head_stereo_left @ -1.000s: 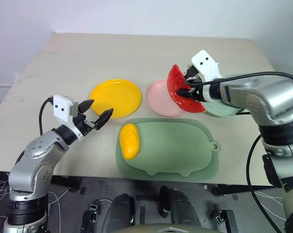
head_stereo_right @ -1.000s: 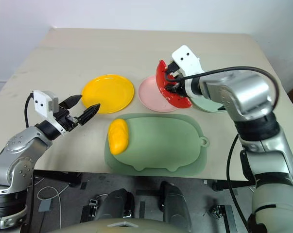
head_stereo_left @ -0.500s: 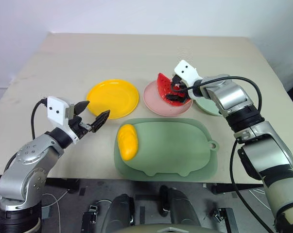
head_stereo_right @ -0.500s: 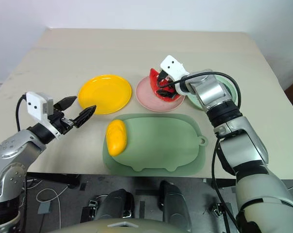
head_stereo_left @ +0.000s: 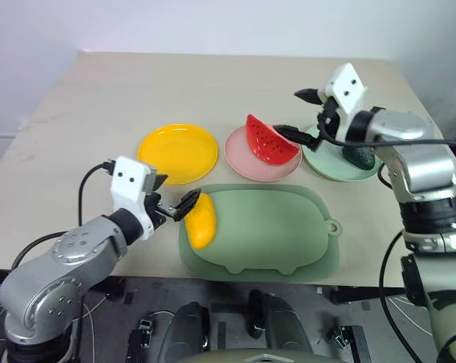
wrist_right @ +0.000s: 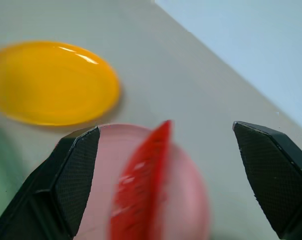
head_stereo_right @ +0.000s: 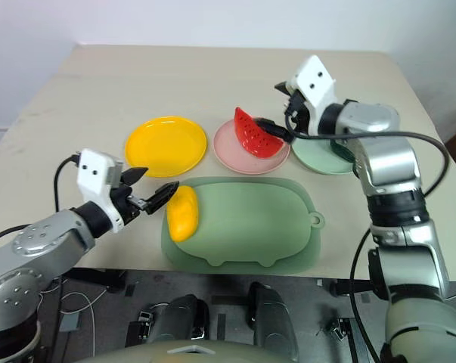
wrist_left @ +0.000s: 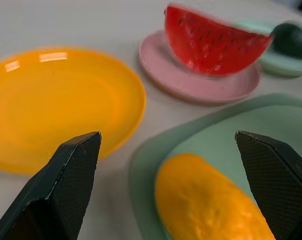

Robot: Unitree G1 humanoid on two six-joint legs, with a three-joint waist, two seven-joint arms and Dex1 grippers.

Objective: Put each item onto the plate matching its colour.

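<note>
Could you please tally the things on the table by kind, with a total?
Plates: 3 – yellow plate, pink plate, light green plate
Toy foods: 3 – mango, watermelon wedge, avocado
Mats: 1 – pig-shaped mat
Total: 7

Beige table. Directly on it: yellow plate, pink plate, green plate in a row, well apart from the far edge; pig mat just in front of them, at the near edge.
</note>
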